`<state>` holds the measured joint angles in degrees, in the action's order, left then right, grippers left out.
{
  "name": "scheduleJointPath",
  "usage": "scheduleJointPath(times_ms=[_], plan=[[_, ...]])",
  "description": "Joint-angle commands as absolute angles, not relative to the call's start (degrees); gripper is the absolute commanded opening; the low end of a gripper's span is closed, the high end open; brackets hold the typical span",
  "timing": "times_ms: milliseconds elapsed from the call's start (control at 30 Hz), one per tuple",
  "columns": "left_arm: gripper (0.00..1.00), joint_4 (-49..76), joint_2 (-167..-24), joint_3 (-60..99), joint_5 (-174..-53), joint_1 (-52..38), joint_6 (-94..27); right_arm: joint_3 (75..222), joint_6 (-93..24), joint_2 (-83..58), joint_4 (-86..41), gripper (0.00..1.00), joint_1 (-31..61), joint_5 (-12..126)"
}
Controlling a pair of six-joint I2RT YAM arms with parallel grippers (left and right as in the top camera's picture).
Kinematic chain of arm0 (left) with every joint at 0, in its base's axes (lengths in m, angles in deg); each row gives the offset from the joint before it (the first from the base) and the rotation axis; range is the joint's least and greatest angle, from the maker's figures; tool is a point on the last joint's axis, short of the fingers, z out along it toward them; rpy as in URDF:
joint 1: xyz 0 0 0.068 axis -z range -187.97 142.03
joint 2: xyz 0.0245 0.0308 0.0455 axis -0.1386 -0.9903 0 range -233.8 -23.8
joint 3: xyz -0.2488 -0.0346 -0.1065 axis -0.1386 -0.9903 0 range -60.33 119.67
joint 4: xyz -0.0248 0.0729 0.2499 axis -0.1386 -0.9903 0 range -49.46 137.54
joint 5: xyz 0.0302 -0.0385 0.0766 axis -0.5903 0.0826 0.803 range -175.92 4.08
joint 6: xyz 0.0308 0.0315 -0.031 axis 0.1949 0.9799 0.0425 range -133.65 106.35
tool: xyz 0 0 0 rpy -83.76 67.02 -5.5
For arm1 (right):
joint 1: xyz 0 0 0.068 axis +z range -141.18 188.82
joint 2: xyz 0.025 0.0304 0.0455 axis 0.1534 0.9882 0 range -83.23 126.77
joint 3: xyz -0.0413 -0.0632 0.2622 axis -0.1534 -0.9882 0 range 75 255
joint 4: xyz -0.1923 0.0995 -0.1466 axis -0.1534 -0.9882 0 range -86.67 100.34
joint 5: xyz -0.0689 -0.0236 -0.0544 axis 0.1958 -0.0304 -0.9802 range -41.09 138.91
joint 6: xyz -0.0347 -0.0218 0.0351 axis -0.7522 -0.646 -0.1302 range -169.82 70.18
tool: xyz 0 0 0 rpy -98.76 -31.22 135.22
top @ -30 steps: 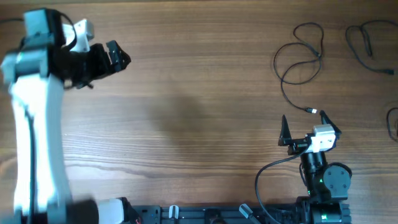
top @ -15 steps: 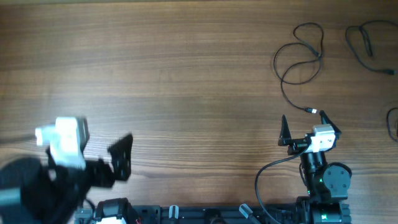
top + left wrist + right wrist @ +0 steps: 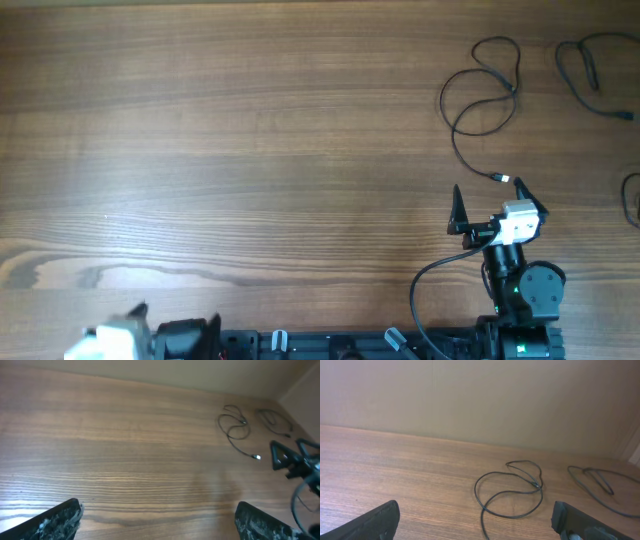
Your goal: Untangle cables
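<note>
A thin black cable [image 3: 482,92] lies in loops at the far right of the table, its silvery plug [image 3: 503,179] just beyond my right gripper [image 3: 493,202]. A second black cable [image 3: 590,62] lies apart at the far right corner, and a third cable [image 3: 633,196] shows at the right edge. In the right wrist view the looped cable [image 3: 510,491] lies ahead between my wide-open fingers [image 3: 374,521], untouched. My left gripper [image 3: 157,524] is open and empty over bare wood at the near left; the looped cable [image 3: 233,424] shows far off.
The wooden table [image 3: 260,150] spans the view. The left arm [image 3: 120,340] is a blur at the near left edge. The right arm's base [image 3: 522,290] and its thick black wire [image 3: 425,285] sit at the near right. A beige wall [image 3: 480,400] stands behind the table.
My left arm has swept from the far left of the table back to the near left edge, almost out of the overhead view. The right arm and the cables have not moved.
</note>
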<state>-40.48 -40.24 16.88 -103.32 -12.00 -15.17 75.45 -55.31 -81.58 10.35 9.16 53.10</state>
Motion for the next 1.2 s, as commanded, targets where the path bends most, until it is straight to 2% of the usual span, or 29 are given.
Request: scheduleJointPath(times_ms=[0, 200, 667, 1167], plan=[[1.00, -42.3, -34.9, 16.5, -103.0, -7.4, -14.1, 75.3, -55.8, -81.6, 10.4, 1.00, 9.4, 52.3], [1.00, -44.5, -31.2, 16.5, -103.0, -3.7, -14.1, 75.3, -55.8, -81.6, 10.4, 1.00, 9.4, 52.3], [1.00, -44.5, -27.5, 16.5, -103.0, -3.6, -14.1, 75.3, -55.8, -81.6, 10.4, 1.00, 9.4, 52.3], [1.00, -46.0, -24.0, 17.3, -103.2, -8.2, -14.1, 75.3, -55.8, -81.6, 10.4, 1.00, 9.4, 52.3]])
